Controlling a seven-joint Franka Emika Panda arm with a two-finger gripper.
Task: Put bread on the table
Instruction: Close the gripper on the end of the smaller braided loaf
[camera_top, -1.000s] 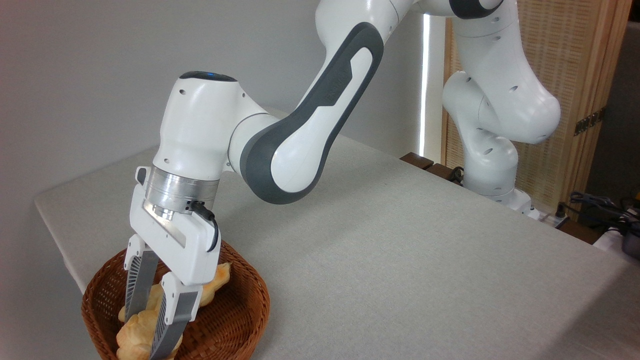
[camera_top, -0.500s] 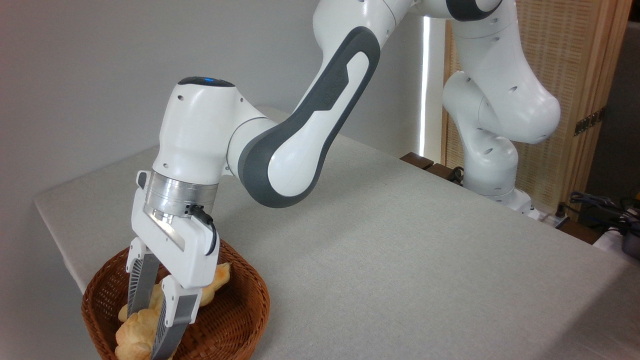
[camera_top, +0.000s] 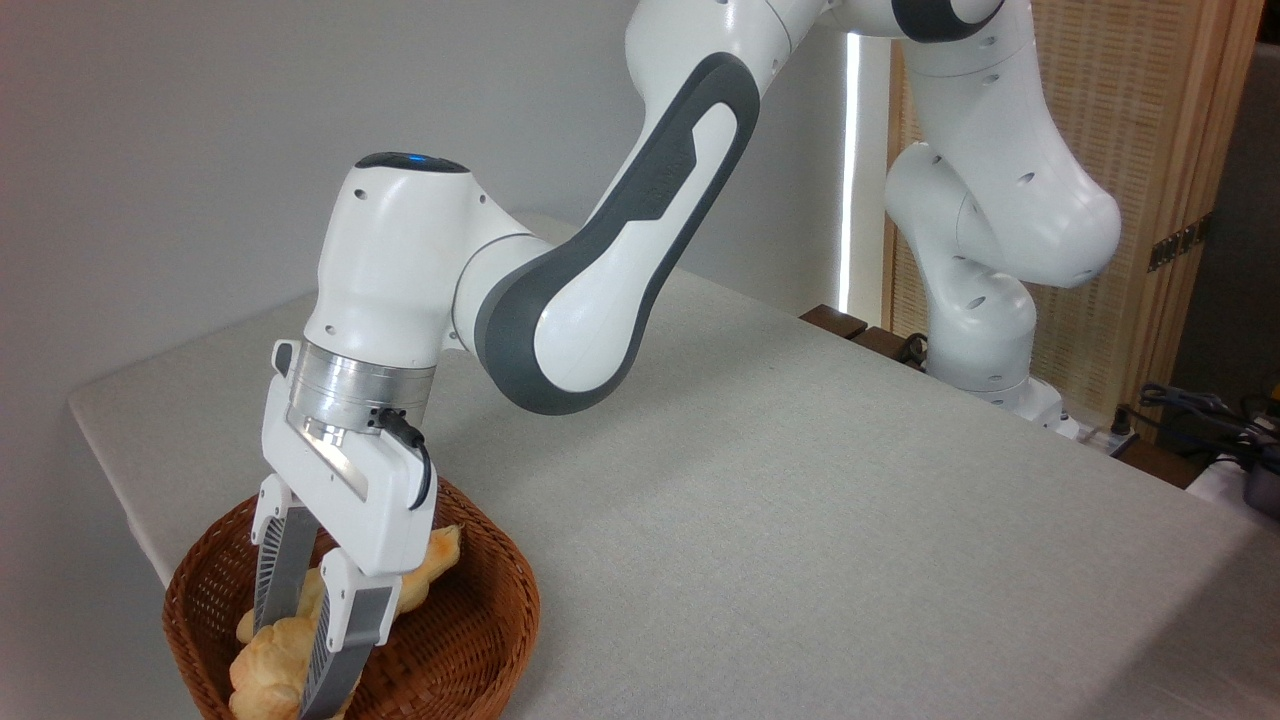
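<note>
Change: since a second ago the gripper sits slightly lower, the bread still between its fingers.
Gripper: lower left of the frame, pointing down into the basket; its two grey ribbed fingers are on either side of the bread, still almost fully open and not yet closed on it.
Bread: small golden-tan bun at the bottom left edge of the frame, inside the basket's rim, between the gripper's open fingers (its underside is cut off by the frame edge, so I cannot tell whether it touches the basket floor).
Loaf: long twisted pale-golden piece lying in the basket just behind the gripper, partly hidden by it.
Basket: brown wicker, on the near left corner of the bench.
Bench: grey-beige cloth top, filling the centre and right of the frame.
Arm: white and grey, reaching from the upper right.
</note>
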